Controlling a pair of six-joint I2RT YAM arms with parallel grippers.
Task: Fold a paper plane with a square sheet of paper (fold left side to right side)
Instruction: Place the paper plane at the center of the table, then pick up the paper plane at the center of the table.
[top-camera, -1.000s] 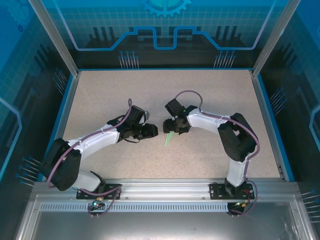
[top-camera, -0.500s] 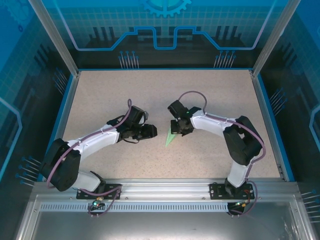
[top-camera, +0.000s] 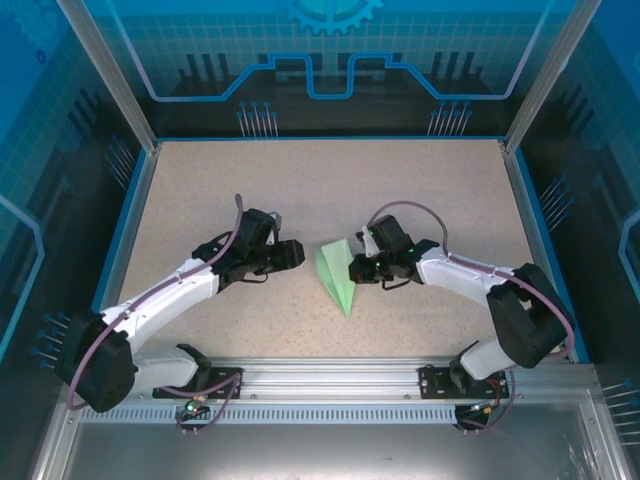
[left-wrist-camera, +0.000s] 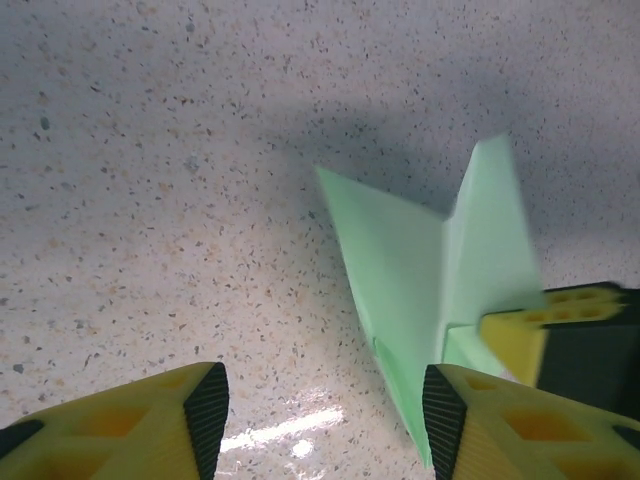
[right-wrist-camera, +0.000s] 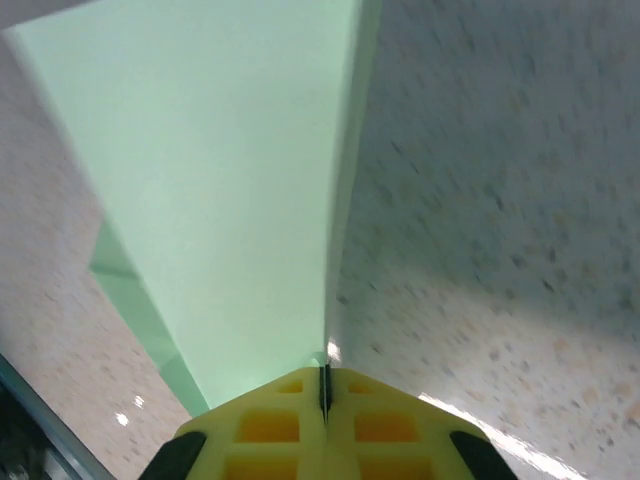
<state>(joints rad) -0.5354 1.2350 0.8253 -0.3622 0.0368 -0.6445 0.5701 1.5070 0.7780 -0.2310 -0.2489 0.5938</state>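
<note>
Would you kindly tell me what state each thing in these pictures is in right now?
paper plane: folded to a point, one wing raised, pinched at its edge.
right gripper: shut on the paper plane.
left gripper: open, holding nothing, beside the paper plane.

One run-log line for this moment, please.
right claw: shut on folded paper | left claw: open, beside it | folded paper: pointed, creased, between the claws
</note>
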